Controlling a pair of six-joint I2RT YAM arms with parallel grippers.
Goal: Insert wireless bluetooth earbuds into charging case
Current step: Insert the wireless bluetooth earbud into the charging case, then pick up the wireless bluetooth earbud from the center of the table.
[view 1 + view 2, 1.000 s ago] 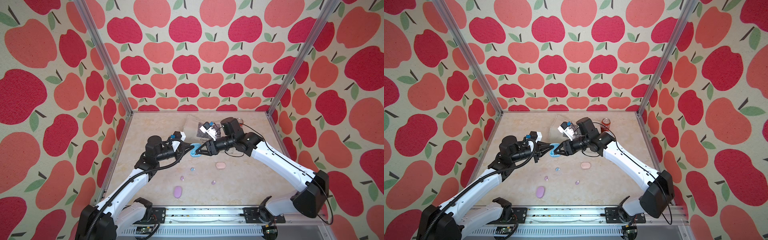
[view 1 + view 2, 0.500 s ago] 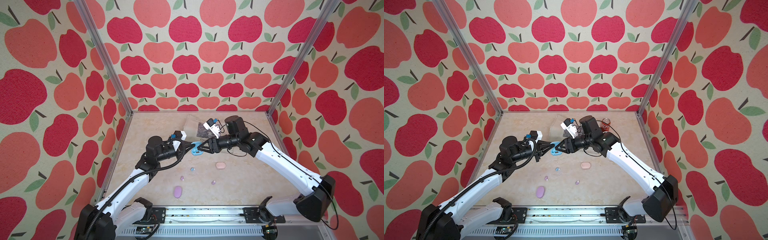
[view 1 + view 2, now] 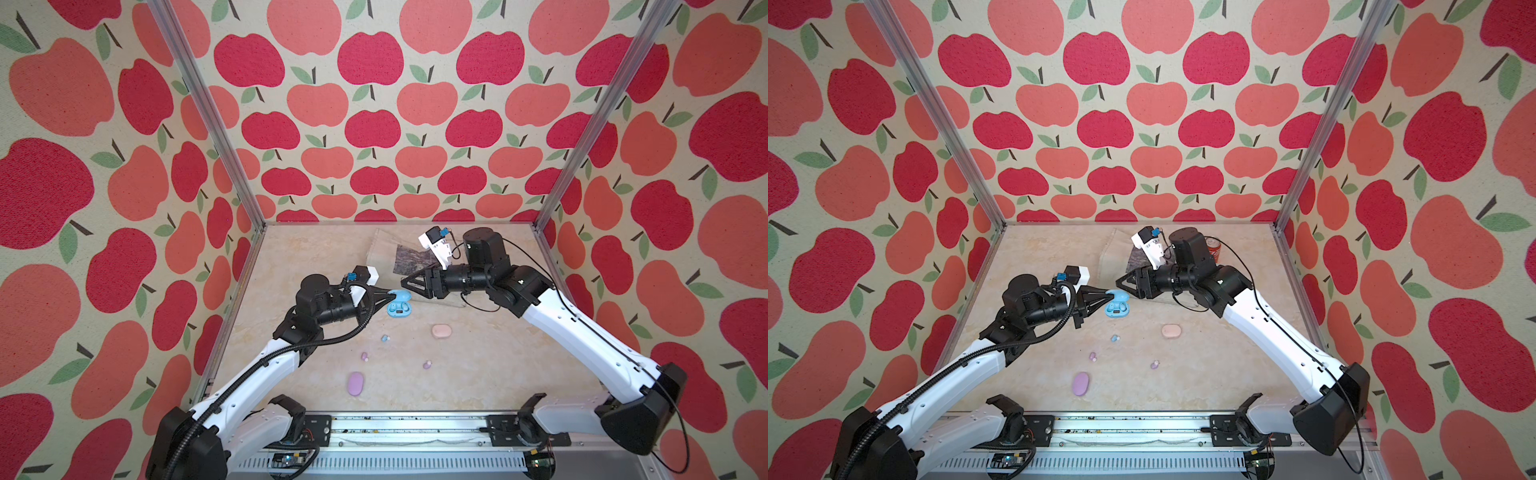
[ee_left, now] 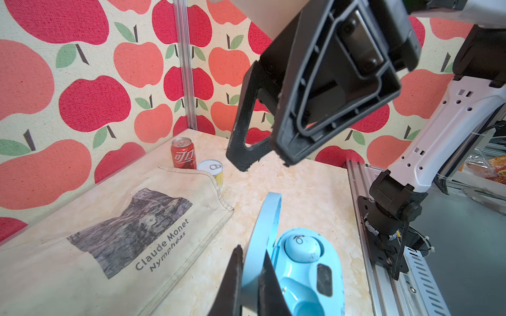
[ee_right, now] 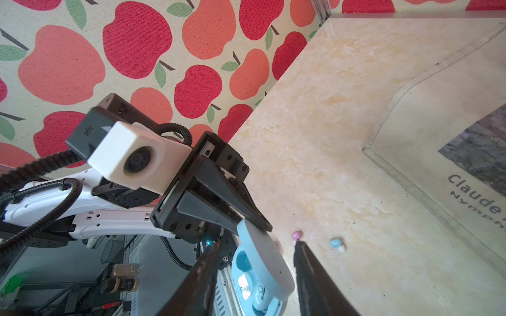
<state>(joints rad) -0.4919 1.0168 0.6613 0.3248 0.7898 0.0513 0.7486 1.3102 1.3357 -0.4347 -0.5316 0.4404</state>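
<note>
The light blue charging case (image 3: 400,306) (image 3: 1117,307) hangs open above the table's middle. My left gripper (image 3: 390,294) (image 4: 252,250) is shut on its raised lid (image 4: 267,227). One blue earbud (image 4: 301,247) sits in the case; its other socket (image 5: 242,261) looks empty. My right gripper (image 3: 409,287) (image 5: 256,246) hangs open just right of the case, jaws clear of the lid. Loose on the table lie a blue earbud (image 3: 385,338) (image 5: 336,243) and two lilac ones (image 3: 364,356) (image 3: 427,365).
A shut pink case (image 3: 441,330) and a shut lilac case (image 3: 355,383) lie nearer the front. A printed cloth bag (image 4: 109,232) is spread at the back, with a red can (image 4: 184,154) and a yellow tin (image 4: 212,171) to the right of it. Apple-patterned walls enclose three sides.
My right gripper has drawn back a little from the blue case and its jaws have widened. The left gripper keeps the lid where it was.
</note>
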